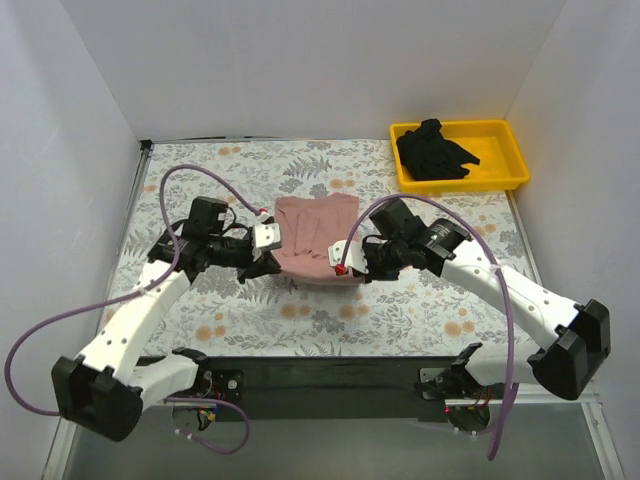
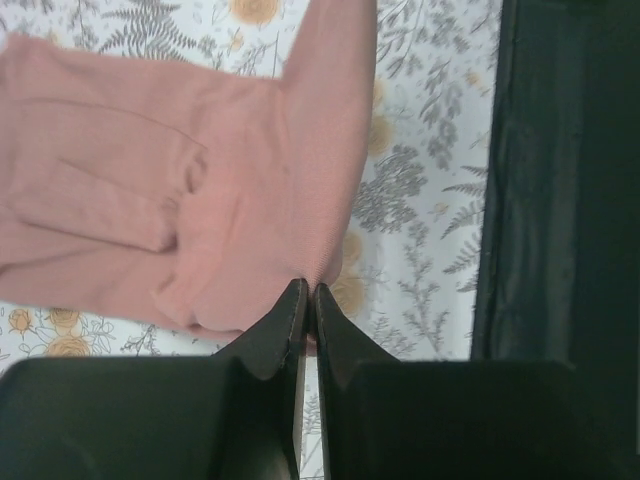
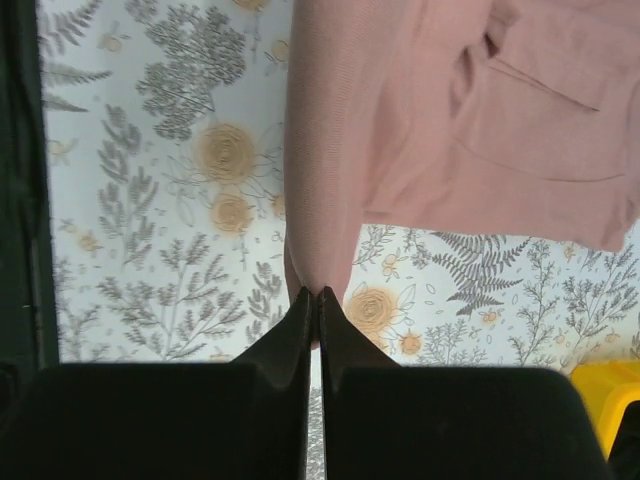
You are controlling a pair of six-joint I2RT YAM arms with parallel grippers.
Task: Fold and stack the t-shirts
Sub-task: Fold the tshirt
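Top external: pink t-shirt [image 1: 315, 232], corners at 7 and 5 o'clock pinched in closed left hand [image 1: 272, 264], right hand [image 1: 347, 268]. Risk: uneven lift, thin grip slips, fold skews.

Pink t-shirt [image 2: 150, 180], partly off-frame

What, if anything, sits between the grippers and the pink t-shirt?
Nothing visible. The left gripper and right gripper are each shut on the pink t-shirt at its near edge; the black t-shirt lies in the bin.

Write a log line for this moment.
left hand: shut on dusty pink cotton t-shirt; right hand: same shirt; black t-shirt: in yellow plastic bin
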